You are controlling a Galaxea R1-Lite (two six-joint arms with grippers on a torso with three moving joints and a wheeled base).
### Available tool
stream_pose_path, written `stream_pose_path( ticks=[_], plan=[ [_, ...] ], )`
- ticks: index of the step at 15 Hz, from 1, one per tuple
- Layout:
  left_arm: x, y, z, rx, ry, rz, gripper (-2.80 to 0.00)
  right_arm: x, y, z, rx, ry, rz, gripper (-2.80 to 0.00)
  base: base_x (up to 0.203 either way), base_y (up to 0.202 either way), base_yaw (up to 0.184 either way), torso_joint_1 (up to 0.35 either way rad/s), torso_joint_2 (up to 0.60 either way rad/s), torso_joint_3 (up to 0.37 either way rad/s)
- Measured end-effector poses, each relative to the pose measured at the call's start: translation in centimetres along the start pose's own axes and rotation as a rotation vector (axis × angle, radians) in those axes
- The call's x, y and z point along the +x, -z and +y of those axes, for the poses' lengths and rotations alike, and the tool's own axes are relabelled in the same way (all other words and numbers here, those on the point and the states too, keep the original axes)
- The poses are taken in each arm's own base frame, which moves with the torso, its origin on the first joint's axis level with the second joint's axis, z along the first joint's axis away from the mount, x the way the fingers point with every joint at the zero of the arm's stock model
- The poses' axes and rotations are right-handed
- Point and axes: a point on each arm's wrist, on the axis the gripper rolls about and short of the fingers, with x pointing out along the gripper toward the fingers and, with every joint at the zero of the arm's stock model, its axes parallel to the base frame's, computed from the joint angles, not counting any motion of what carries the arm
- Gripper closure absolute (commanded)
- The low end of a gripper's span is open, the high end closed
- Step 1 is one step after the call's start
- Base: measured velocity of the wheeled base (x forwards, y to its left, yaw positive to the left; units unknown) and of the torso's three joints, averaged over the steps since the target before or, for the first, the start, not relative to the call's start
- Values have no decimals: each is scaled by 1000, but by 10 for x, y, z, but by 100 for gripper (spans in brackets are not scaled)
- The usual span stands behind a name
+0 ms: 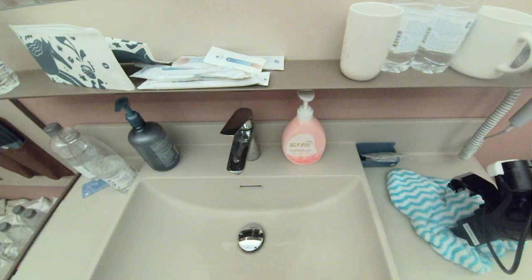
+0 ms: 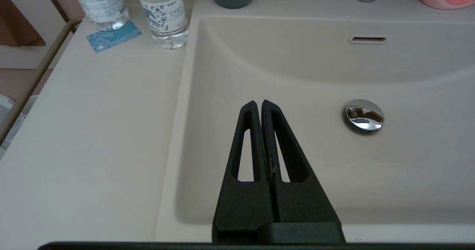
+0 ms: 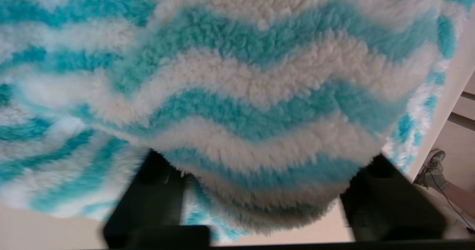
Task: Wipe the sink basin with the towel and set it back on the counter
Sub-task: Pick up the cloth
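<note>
The turquoise and white zigzag towel (image 1: 424,205) lies bunched on the counter (image 1: 395,246) to the right of the sink basin (image 1: 187,222). My right gripper (image 1: 461,209) is down on the towel's right part and open. In the right wrist view a fold of the towel (image 3: 237,94) bulges between the wide-apart fingers (image 3: 152,190) of this gripper (image 3: 267,172). The basin holds only its chrome drain plug (image 1: 250,237) and overflow slot (image 1: 250,186). My left gripper (image 2: 258,103) is shut and empty above the basin's (image 2: 297,75) front left part; it is out of the head view.
A chrome faucet (image 1: 241,141), a pink soap bottle (image 1: 304,138) and a dark pump bottle (image 1: 151,143) stand behind the basin. Two water bottles sit on the left counter, a blue box (image 1: 376,153) behind the towel. The shelf above carries cups (image 1: 368,39) and packets.
</note>
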Motion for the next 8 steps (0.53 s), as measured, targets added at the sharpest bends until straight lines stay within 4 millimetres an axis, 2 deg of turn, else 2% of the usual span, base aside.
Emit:
stream_pose_path(
  ticks=[4,8],
  plan=[
    [0,0,0,0,0,0,0,-13,2,-2,3,10,-15,0,0,0,0,0,0,0],
    [0,0,0,0,0,0,0,-38,7,-5,9,-38,-28,0,0,0,0,0,0,0]
  ],
)
